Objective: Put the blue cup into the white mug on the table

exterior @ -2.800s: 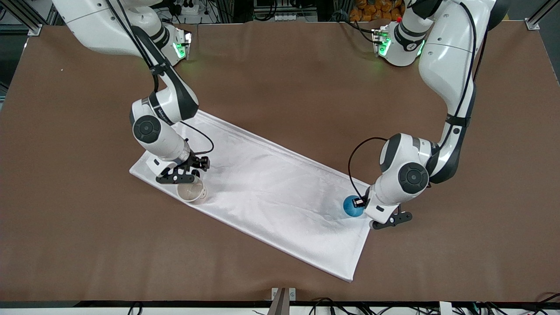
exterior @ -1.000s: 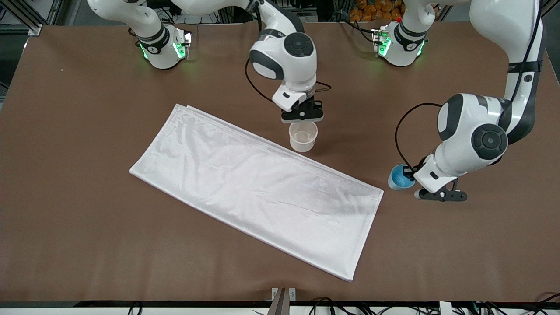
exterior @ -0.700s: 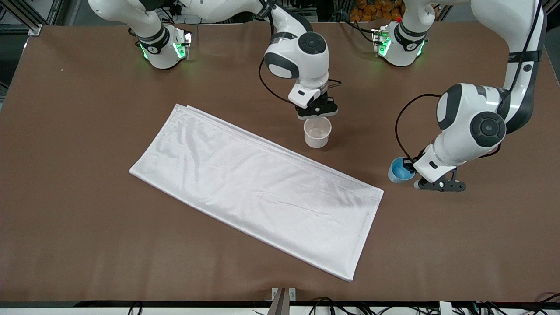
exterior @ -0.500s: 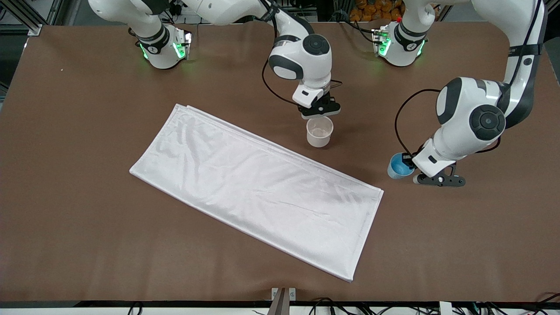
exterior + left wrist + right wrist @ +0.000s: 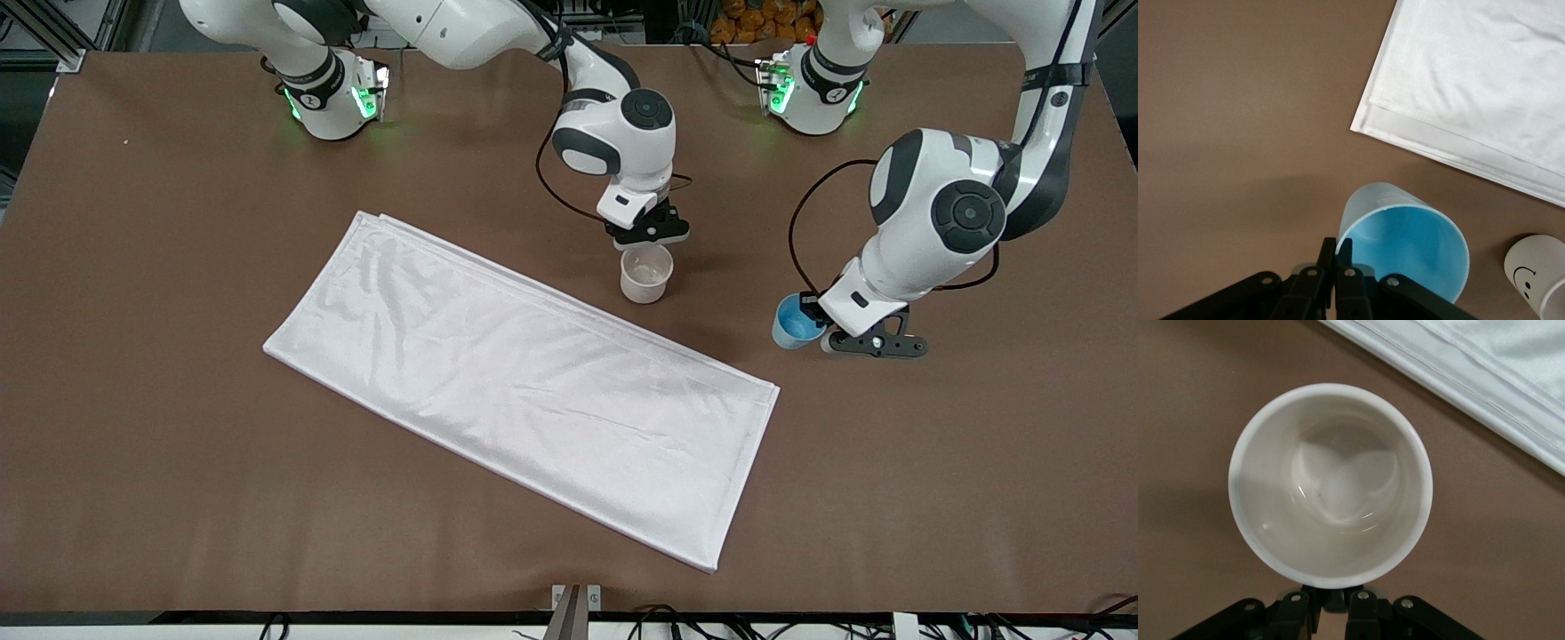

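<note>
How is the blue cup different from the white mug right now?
The blue cup is light blue, and the white mug is cream-white. The left gripper pinches the cup's rim, tilting it; the right gripper holds the mug upright. The mug's side carries a small smiley; the cup is plain. Both are empty.

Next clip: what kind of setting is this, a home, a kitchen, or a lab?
Most likely a robotics lab bench: two Franka arms are bolted along one edge of a brown-covered table, cables run along the edges, and only a white cloth, white mug and blue cup are laid out.
</note>
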Controlling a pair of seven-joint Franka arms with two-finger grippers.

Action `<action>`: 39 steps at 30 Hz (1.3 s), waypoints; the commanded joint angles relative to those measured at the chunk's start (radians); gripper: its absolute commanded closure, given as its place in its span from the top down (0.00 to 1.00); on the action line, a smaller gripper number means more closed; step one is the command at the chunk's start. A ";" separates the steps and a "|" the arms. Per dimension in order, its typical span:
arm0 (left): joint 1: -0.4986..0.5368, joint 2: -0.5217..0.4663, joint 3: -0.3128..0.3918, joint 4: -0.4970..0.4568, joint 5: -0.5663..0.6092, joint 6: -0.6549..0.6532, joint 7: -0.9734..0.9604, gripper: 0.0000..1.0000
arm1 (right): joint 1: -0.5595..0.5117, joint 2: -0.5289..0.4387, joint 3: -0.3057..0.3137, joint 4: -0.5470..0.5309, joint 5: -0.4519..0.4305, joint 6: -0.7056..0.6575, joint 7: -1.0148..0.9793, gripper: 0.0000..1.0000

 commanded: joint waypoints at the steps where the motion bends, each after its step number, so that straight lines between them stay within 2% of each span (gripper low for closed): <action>1: 0.004 -0.030 -0.015 -0.026 0.006 -0.015 -0.030 0.00 | 0.008 0.025 0.000 0.037 -0.014 -0.008 0.052 1.00; 6: 0.004 -0.031 -0.017 -0.026 0.006 -0.019 -0.030 0.00 | 0.000 -0.012 0.008 0.035 -0.003 -0.040 0.058 1.00; 14: -0.001 -0.030 -0.023 -0.026 0.006 -0.019 -0.053 0.00 | -0.054 -0.131 0.086 0.034 0.010 -0.181 0.054 1.00; 20: 0.002 -0.031 -0.060 -0.030 0.006 -0.027 -0.103 0.00 | -0.132 -0.236 0.160 0.025 0.063 -0.282 0.019 1.00; 24: 0.002 -0.033 -0.095 -0.030 0.006 -0.048 -0.149 0.00 | -0.210 -0.315 0.229 0.023 0.063 -0.414 -0.040 1.00; 30: 0.001 -0.042 -0.173 -0.029 0.006 -0.088 -0.266 0.00 | -0.319 -0.426 0.278 0.022 0.064 -0.565 -0.067 1.00; 39: -0.002 -0.031 -0.304 -0.029 0.006 -0.137 -0.419 0.00 | -0.497 -0.584 0.284 0.014 0.110 -0.606 -0.300 1.00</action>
